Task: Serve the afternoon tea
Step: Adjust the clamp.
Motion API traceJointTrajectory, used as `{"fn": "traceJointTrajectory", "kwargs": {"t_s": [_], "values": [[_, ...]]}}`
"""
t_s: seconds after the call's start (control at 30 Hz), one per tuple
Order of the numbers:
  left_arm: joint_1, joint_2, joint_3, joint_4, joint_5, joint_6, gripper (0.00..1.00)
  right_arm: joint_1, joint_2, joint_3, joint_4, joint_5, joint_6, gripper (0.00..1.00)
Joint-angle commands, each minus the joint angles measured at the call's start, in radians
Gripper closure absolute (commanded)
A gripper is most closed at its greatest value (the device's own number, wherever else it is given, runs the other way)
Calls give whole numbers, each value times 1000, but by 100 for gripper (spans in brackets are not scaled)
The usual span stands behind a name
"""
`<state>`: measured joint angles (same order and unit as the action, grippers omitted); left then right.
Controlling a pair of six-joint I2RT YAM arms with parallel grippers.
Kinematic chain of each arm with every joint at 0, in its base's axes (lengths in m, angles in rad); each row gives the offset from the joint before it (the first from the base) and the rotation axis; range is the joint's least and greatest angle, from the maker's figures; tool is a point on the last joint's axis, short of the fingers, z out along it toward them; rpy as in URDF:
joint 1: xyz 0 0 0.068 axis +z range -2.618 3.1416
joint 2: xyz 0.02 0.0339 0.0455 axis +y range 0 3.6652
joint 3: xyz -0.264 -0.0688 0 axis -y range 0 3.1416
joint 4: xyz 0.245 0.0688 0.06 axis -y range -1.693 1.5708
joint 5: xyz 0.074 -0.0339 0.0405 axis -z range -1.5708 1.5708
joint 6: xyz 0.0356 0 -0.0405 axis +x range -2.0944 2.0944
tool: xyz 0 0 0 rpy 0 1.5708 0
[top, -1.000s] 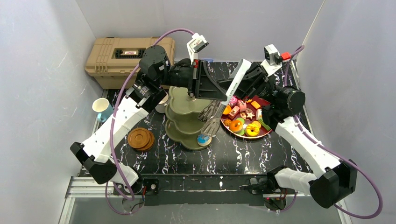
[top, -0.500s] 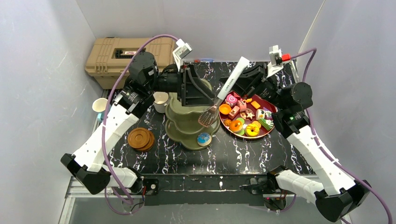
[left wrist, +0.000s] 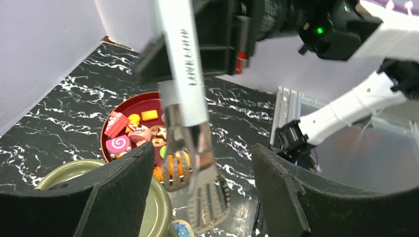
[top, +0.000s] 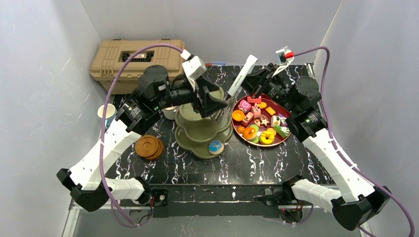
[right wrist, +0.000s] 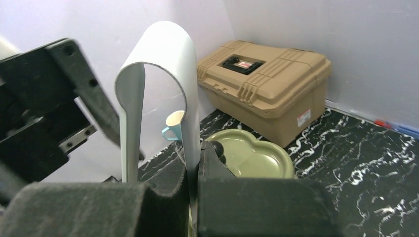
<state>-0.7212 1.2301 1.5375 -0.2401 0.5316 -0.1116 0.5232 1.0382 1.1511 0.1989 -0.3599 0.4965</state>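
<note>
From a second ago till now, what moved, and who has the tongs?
The left gripper opened and let go of the tongs. The right gripper squeezed shut on their white handle and drew them back toward the far side. The stand, plate, pastries, cup, saucers and toolbox stayed put.

Left gripper jaws spread apart, right gripper jaws clamped tight, arms raised
</note>
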Motion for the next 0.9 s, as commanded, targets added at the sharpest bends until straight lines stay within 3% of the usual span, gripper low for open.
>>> {"fn": "traceJointTrajectory", "kwargs": {"t_s": [0.0,0.17,0.27,0.4,0.6,0.67,0.73,0.87], "values": [[-73,28,46,-126,-65,171,31,3,2,65,-8,87,-47,99],[-107,83,99,-177,-114,192,33,3,-9,67,0,104,-65,99],[-109,109,114,-177,-184,185,38,3,-15,59,15,95,-64,99],[-117,142,133,-179,-178,133,44,3,-12,40,41,93,-52,99],[-120,159,126,-159,-194,123,84,3,-14,32,60,98,-45,99],[-120,144,103,-129,-201,127,92,3,-18,32,51,105,-45,99],[-120,126,80,-98,-208,125,95,3,-22,28,35,112,-46,88],[-120,101,57,-71,-215,127,96,3,-33,32,-43,125,-58,47]]}}
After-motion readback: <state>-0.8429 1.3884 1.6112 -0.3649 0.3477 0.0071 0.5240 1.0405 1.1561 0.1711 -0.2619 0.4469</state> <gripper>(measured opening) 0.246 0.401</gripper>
